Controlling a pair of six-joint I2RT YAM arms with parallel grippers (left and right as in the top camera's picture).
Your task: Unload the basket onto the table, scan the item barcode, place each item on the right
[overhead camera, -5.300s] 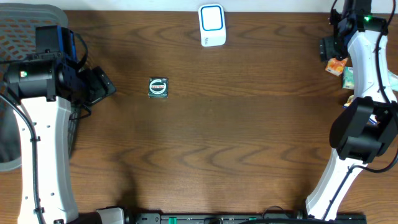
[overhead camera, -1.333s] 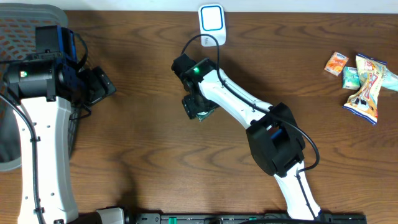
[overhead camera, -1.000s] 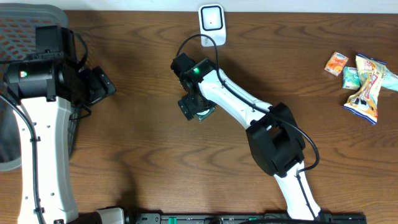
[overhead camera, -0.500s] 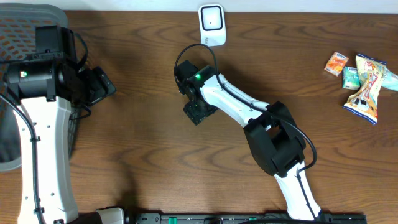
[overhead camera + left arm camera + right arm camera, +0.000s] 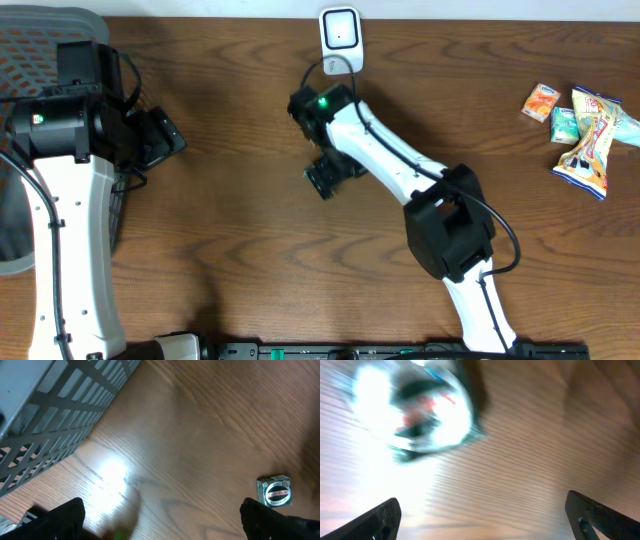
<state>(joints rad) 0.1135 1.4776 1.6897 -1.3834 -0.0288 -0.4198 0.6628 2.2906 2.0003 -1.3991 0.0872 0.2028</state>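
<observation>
The wooden table [image 5: 250,260] fills the overhead view. 2 white arms work over it. The left arm [image 5: 70,230] stands at the left edge. The right arm [image 5: 400,170] reaches from the near edge up to the middle of the table.

A grey mesh basket [image 5: 35,40] sits at the far left corner, beside the left arm, and its lattice wall also shows in the left wrist view.

The left end effector [image 5: 158,138] hangs just right of the basket. It is released: its 2 fingers stand wide apart with only bare table between them.

The right end effector [image 5: 325,178] hangs over the middle of the table, below the scanner. It is also released, and in its wrist view the 2 fingertips [image 5: 377,517] stand far apart with nothing clamped.

The white scanner [image 5: 341,40] stands at the far edge, near the middle.

A few snack packets [image 5: 585,135] lie in a loose group at the far right, well apart from both arms, with 1 orange packet [image 5: 541,102] just left of the rest.

The item [image 5: 273,492] is a small green box with a round white label facing up. It lies flat on the table, gripped by neither arm. In the right wrist view it is a bright blur ahead of the open fingers; from overhead, the right end effector hides it.
</observation>
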